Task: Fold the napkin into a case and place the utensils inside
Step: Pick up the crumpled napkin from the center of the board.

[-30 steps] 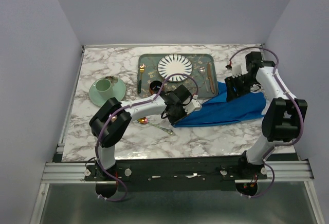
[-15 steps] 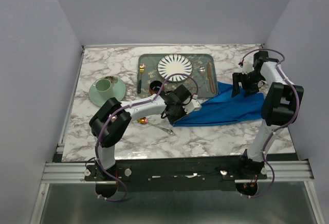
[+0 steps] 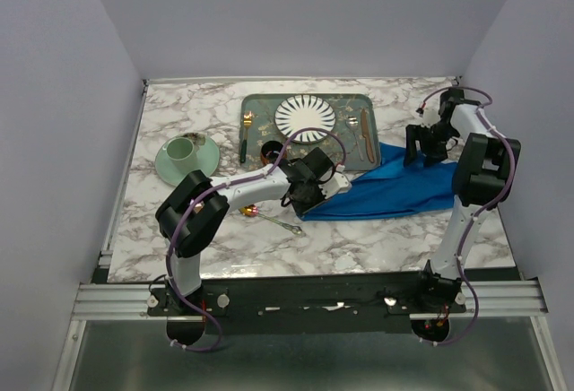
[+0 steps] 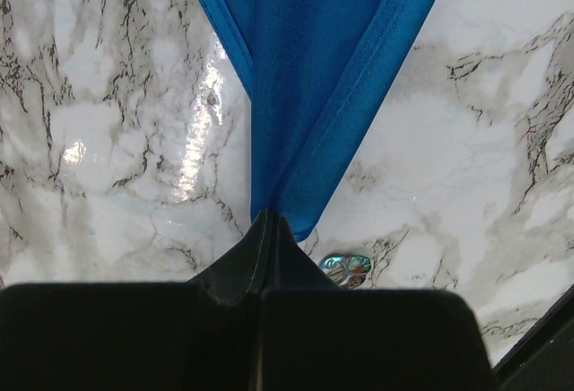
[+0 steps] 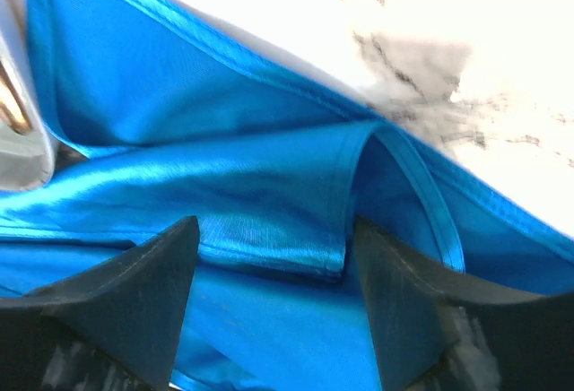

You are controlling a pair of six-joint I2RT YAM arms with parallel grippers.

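Observation:
The bright blue napkin (image 3: pixel 395 189) lies crumpled lengthwise on the marble table, right of centre. My left gripper (image 3: pixel 308 204) is shut on its left tip, as the left wrist view shows (image 4: pixel 267 219). The cloth (image 4: pixel 314 50) stretches away from it. My right gripper (image 3: pixel 414 153) is open over the napkin's upper right part. In the right wrist view a folded corner of the cloth (image 5: pixel 269 221) lies between its fingers (image 5: pixel 143 292). The spoon (image 3: pixel 269 219) lies on the table left of the napkin, with its iridescent handle end beside my left jaws. The gold fork (image 3: pixel 366 135) lies on the tray.
The grey-green tray (image 3: pixel 345 153) at the back holds the striped white plate (image 3: pixel 305 116), a gold fork with green handle (image 3: pixel 244 135) and brown-handled cutlery. A small dark bowl (image 3: pixel 269 151) sits at the tray's front. A green cup on a saucer (image 3: pixel 186 158) stands at the left.
My right gripper has moved back and to the right along the napkin's upper edge, and the right arm's elbow has moved back and down. My left gripper has kept its hold in place.

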